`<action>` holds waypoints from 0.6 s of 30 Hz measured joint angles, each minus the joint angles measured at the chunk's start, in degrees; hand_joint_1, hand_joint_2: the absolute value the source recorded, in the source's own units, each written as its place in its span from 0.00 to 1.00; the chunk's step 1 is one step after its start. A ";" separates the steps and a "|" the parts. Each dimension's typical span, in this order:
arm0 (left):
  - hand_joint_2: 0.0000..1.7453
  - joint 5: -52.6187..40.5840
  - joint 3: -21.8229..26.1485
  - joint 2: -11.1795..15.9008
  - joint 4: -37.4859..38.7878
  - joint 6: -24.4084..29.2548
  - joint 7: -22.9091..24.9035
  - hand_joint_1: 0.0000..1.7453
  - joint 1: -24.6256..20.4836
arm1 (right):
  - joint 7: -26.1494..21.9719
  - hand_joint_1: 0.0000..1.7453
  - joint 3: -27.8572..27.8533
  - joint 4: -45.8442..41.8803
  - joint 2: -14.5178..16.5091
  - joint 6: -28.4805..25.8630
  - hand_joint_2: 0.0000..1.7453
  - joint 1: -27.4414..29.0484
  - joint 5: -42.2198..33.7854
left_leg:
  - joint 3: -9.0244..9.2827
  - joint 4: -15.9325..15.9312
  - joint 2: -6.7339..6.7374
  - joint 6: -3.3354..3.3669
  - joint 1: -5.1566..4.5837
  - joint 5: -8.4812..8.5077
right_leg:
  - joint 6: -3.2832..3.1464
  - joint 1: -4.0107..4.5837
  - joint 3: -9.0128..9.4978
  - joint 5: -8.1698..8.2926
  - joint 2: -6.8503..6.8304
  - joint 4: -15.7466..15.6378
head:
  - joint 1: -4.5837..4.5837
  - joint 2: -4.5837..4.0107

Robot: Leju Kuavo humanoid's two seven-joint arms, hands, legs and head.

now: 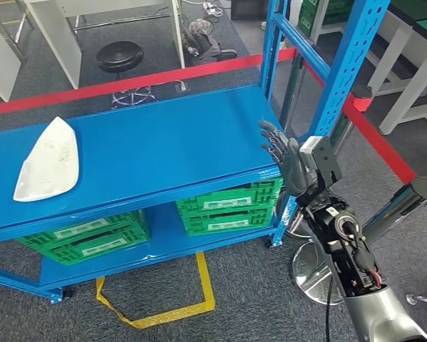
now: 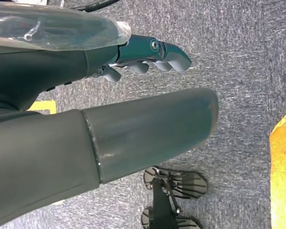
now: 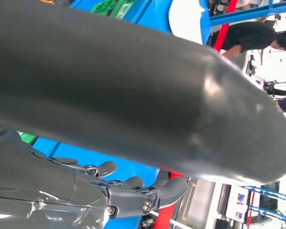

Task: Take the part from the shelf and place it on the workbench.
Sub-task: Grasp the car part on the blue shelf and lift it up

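While empty, right hand (image 1: 279,153) spreads.

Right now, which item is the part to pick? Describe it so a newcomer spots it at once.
Find the blue shelf and look at its top deck. Near the left end lies the part, a flat white piece with a pointed tip. It is the only loose thing on that deck; the green crates sit one level lower.

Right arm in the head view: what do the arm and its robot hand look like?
The right arm is a silver tube ending in an open black wrist section with exposed cables and a grey camera box. The right robot hand is dark grey with slim, segmented dark fingers. Clear plastic film wraps the left robot hand.
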 joint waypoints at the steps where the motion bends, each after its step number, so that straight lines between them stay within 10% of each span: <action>1: 0.00 0.00 0.00 0.00 0.00 -0.01 0.00 0.00 0.00 | 0.02 0.00 0.00 -0.01 0.00 -0.01 0.00 0.00 0.00 | 0.03 -0.08 0.00 -0.11 0.03 0.04 | -0.10 0.05 0.00 -0.03 0.00 0.01 | -0.09 0.00; 8: 0.00 -0.13 0.00 -0.02 0.00 -0.04 0.03 0.00 -0.04 | 0.46 0.00 -0.04 -0.19 0.00 -0.02 0.00 0.04 0.00 | 0.08 -0.25 0.00 -1.84 0.34 -0.12 | -0.47 0.29 0.01 -0.17 -0.02 -0.02 | -0.28 0.00; 12: 0.00 -0.15 0.00 0.07 0.00 -0.05 0.09 0.00 -0.21 | 0.54 0.00 -0.17 -0.67 0.00 -0.01 0.00 0.01 0.00 | 1.24 -2.22 0.16 -0.70 0.62 0.31 | 0.35 0.08 0.40 -0.13 -0.08 -0.76 | -0.48 0.00; 18: 0.00 -0.15 0.00 -0.23 0.00 -0.09 0.23 0.00 -0.28 | 0.66 0.00 -0.75 -0.87 0.00 0.04 0.00 0.66 0.00 | 2.91 -3.96 0.46 -1.04 1.55 0.49 | 2.31 -1.02 -8.23 -6.56 -0.22 15.79 | 0.76 0.00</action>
